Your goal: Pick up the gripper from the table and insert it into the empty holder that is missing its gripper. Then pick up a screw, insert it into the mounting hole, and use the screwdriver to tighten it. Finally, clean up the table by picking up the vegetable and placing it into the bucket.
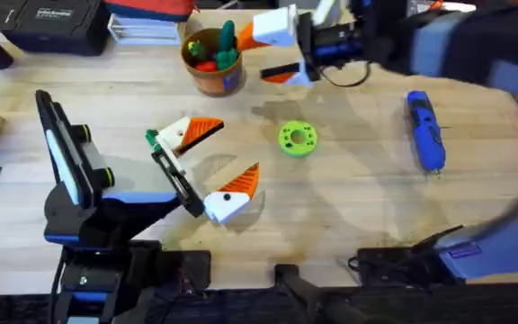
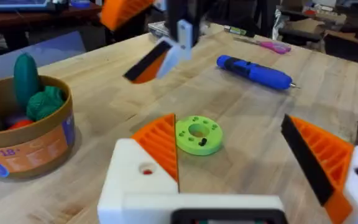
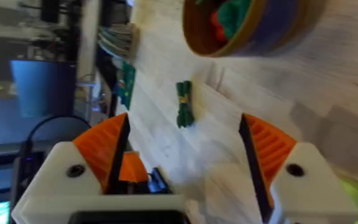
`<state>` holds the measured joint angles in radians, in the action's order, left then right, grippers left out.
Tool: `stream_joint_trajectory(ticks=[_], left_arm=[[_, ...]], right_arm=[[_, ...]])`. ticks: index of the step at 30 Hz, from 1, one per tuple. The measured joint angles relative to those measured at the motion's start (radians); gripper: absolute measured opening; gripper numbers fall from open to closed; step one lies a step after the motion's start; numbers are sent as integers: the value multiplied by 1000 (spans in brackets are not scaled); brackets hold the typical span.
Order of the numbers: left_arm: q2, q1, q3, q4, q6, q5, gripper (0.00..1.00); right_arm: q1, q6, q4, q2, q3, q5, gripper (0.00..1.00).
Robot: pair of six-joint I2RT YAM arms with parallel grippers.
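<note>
**Both claws empty, vegetables in the bucket**

In the overhead view the left gripper (image 1: 212, 169) sits left of centre, fingers apart around nothing. The right gripper (image 1: 275, 52) hovers at upper centre, also spread, just right of the bucket (image 1: 214, 76), which holds vegetables (image 1: 223, 49). The screwdriver (image 1: 425, 130) lies at right; a green disc (image 1: 297, 139) rests mid-table.
</note>
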<state>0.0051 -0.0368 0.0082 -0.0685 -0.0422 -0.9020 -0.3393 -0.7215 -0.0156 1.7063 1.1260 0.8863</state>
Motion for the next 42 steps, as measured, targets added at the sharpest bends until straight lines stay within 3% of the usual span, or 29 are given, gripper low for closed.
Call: stream_joint_trajectory(ticks=[7, 11, 14, 16, 23, 31, 37, 40, 42], left_arm=[[0, 0, 0, 0, 0, 0, 985], [0, 0, 0, 0, 0, 0, 986], [0, 0, 0, 0, 0, 0, 986], [0, 0, 0, 0, 0, 0, 985], [0, 0, 0, 0, 0, 0, 986], [0, 0, 0, 0, 0, 0, 985], [0, 0, 0, 0, 0, 0, 986], [0, 0, 0, 0, 0, 0, 985], [0, 0, 0, 0, 0, 0, 986]], right_arm=[[-65, 263, 501, -221, 5, -454, 995], [-159, 337, 695, -237, 8, -710, 995], [-222, 366, 753, -209, 8, -810, 995], [-249, 383, 755, -186, 8, -846, 980], [-313, 395, 748, -121, 8, -887, 763], [-335, 405, 743, -26, 8, -893, 326], [-338, 406, 739, -18, 9, -901, 191], [-340, 406, 735, -17, 8, -900, 50], [-341, 408, 734, -17, 8, -901, 29]])
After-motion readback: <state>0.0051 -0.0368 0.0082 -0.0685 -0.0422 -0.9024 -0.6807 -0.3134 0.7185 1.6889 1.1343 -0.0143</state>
